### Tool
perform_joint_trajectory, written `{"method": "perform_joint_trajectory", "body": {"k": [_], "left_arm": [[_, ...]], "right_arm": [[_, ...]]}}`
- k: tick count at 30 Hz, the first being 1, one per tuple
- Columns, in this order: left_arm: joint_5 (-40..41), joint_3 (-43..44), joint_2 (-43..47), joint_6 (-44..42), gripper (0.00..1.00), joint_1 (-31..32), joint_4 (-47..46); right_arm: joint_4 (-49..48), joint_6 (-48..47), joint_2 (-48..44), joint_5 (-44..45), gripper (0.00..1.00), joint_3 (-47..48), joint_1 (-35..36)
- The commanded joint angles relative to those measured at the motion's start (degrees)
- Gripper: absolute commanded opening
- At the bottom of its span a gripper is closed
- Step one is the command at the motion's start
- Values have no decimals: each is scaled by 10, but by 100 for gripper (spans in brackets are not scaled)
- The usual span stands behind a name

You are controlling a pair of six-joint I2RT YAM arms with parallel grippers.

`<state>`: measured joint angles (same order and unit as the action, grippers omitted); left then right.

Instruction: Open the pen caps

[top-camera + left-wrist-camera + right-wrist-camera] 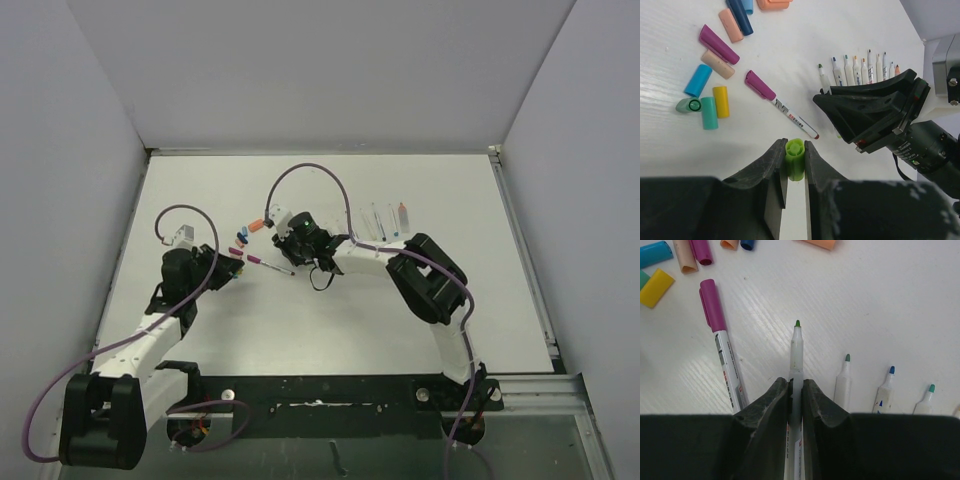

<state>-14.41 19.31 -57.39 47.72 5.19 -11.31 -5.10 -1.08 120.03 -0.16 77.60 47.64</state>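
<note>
Firmly, left gripper (794,145) clamps a green cap (795,164) near the magenta pen's (781,105) white end. Right gripper (795,382) pinches a green-tipped pen (797,347) beside it. Loose caps (721,101) cluster left, with bare table (840,30) beyond.

Rear of the green-tipped pen (797,352) in sight below the right claw (795,385).

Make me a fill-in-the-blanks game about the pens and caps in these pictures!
1. The left end effector is shut on a ___ cap.
2. The right end effector holds a pen with its green ___ showing.
3. The loose pen lying on the table has its magenta ___ on.

Missing words: green; tip; cap.
</note>
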Motion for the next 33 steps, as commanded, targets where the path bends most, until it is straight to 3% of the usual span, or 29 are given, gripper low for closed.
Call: {"method": "perform_joint_trajectory", "body": {"k": [1,10,15,21,33], "left_arm": [[-8,-5,2,-7,0,4,-27],[-3,-12,-28,-5,0,10,-52],[1,-17,-50,-3,0,13,-69],[7,-20,-83,1,0,18,-95],[30,-23,-149,2,0,18,-132]], "right_arm": [[-26,-4,4,1,0,28,-4],[-25,-7,20,0,3,44,-10],[-22,-7,24,-2,26,51,-15],[-32,-9,8,-3,43,49,-18],[-56,-19,-56,-42,45,-7,-5]]}}
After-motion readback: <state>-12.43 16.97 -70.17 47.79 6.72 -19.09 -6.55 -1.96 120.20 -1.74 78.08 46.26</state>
